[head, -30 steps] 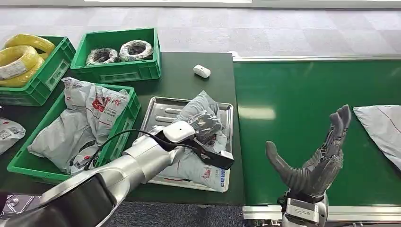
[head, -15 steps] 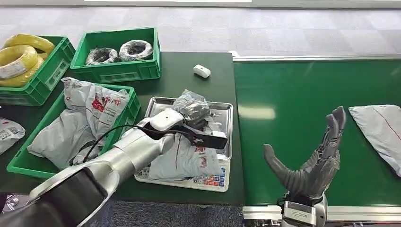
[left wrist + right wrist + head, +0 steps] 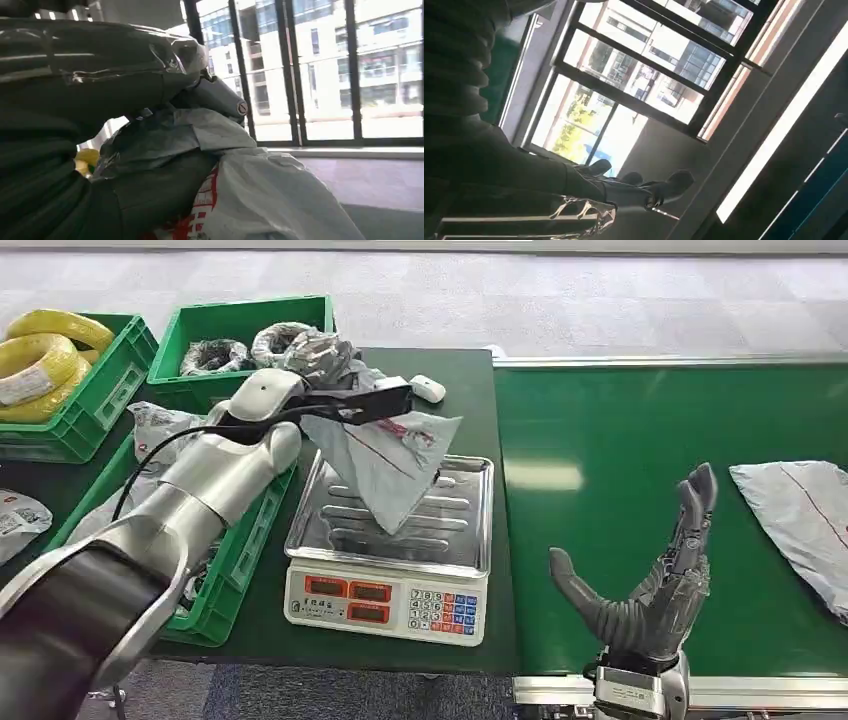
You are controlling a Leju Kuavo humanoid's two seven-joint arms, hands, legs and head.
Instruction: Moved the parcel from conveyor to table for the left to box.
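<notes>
Centre-left of the frame: the left hand [image 3: 345, 400] grips a grey parcel [image 3: 392, 462] by its upper edge, hanging it above the scale tray [image 3: 455, 535]. The green crate [image 3: 225, 570] of parcels waits lower left. The lift likely needs height to clear the crate rim before release. Lower right, the right hand [image 3: 650, 585] stands with fingers spread wide over the conveyor [image 3: 620, 440], another parcel [image 3: 805, 515] nearby.

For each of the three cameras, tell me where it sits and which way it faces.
Head view: high on the body, looking down at scale and conveyor; both arms show.
Left wrist view: behind the left hand, facing windows.
Right wrist view: behind the open right hand, facing windows.
Head and left wrist views share the held parcel.
</notes>
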